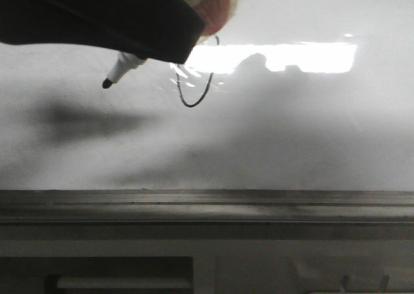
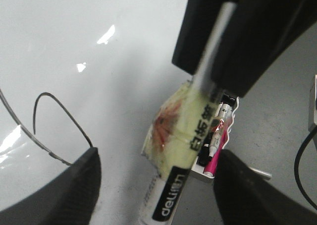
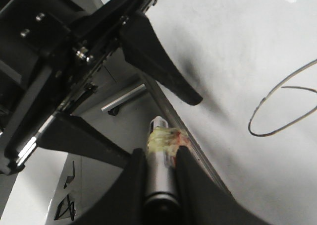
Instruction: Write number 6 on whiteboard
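Front view is showing the number 6 [image 1: 196,87] looking drawn on the whiteboard [image 1: 310,132], partly hidden. The right gripper [image 3: 159,173] is clamping the marker [image 1: 124,69], tip off the board; the left gripper [image 2: 156,180] is gaping empty.

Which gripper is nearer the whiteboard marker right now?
Right. The right gripper is shut on the marker, holding its barrel. The left gripper is open, its fingers on either side of the taped barrel without visibly touching it.
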